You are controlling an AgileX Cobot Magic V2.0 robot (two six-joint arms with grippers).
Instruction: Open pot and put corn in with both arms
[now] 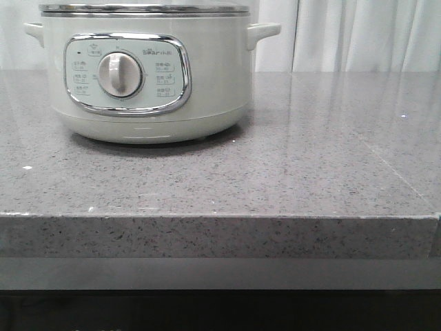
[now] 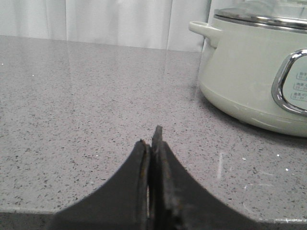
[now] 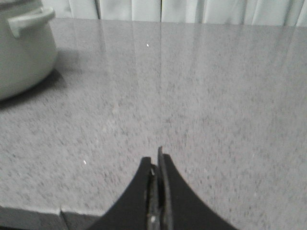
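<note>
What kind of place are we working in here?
Likely a kitchen-style counter setup: a speckled grey stone countertop, a pale-green electric pot with its lid on, and white curtains behind.

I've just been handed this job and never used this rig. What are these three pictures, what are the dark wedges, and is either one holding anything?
The front view looks forward over a grey stone counter. On it stands the pot, pale green with a dial, its lid on. The other two pictures come from cameras on the robot's two wrists. The dark wedges are the grippers: the left gripper sits near the counter's front edge with the pot ahead to one side, and the right gripper sees just one pot handle. Both pairs of jaws are pressed shut with nothing between them. No corn shows in any picture.
</note>
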